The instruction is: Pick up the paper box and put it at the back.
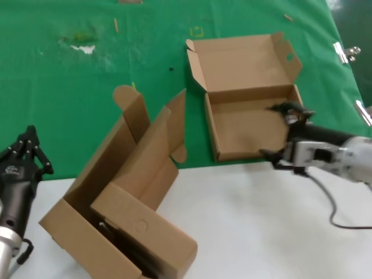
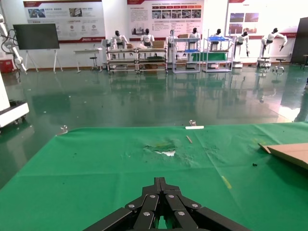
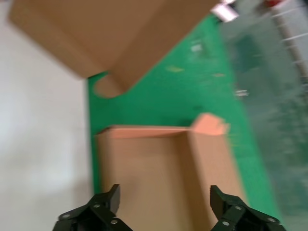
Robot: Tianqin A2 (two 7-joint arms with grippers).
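With the paper box (image 1: 247,110) lying lid-open on the green cloth (image 1: 70,87), the right gripper (image 1: 281,135) straddles its near right corner with jaws spread and grasping nothing, so a shallow bite could slip off the thin wall or drag the box.

Bigger carton (image 1: 125,215) apparently blocks left.

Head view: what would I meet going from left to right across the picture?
Left pincer → bigger brown carton with tall flaps → open paper box → right pincer at the box's right wall → metal clips at the green cloth's right edge.
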